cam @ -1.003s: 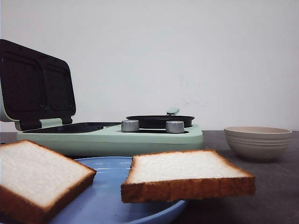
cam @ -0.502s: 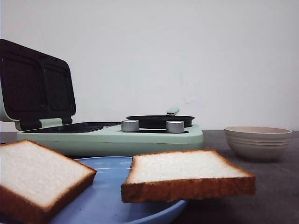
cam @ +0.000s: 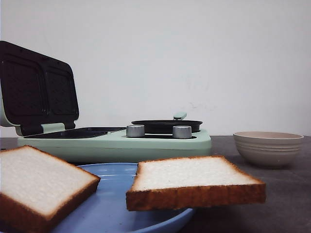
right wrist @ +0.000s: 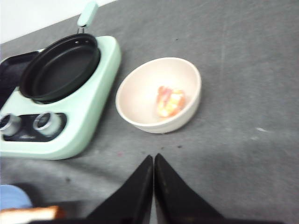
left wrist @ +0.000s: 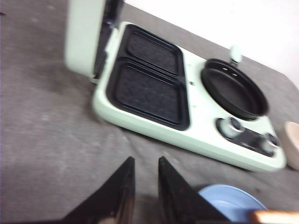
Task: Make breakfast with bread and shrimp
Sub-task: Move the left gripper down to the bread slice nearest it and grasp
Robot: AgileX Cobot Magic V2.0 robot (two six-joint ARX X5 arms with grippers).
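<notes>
Two bread slices sit on the blue plate, front of the tabletop. The shrimp is down in the beige bowl, at 3 o'clock of the mint-green cooker (lid up). Left gripper jaws slightly apart, holding nothing; right gripper jaws pressed together, also holding nothing.

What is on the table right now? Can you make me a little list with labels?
bread: two slices resting on a blue plate
shrimp: one orange-pink piece inside the beige bowl
cooker: mint-green breakfast maker, lid open, grill plates bare
pan: black, empty, sitting on the cooker
left gripper: slightly open, holding nothing
right gripper: shut, holding nothing, above the table near the bowl
</notes>
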